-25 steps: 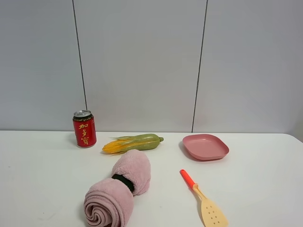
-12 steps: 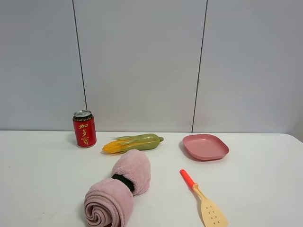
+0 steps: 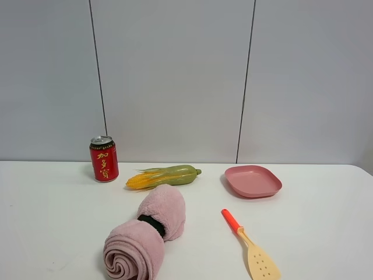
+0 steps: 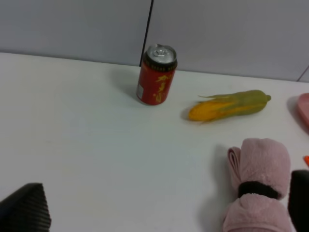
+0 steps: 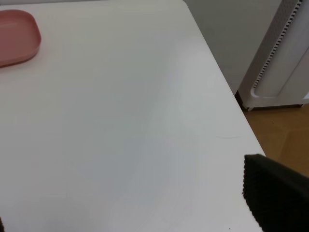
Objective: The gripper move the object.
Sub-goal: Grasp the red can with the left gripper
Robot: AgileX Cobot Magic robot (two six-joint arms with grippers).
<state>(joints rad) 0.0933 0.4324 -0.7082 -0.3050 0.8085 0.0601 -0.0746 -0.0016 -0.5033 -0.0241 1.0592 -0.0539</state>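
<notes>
We see the small red drink can [image 3: 104,159] upright at back-left of the white bench [image 3: 52,221], near the yellow-green corn cob [image 3: 163,177]. On the left gripper [image 4: 161,205] the jaws are spread wide and empty; right gripper [image 5: 140,208] likewise.

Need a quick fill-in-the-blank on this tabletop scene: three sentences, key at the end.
1. The red can stands ___ on the table.
2. The item lying between the can and the pink plate is the ___.
3. A ___ band wraps the middle of the pink rolled towel.
Missing words: upright; corn; black.
</notes>
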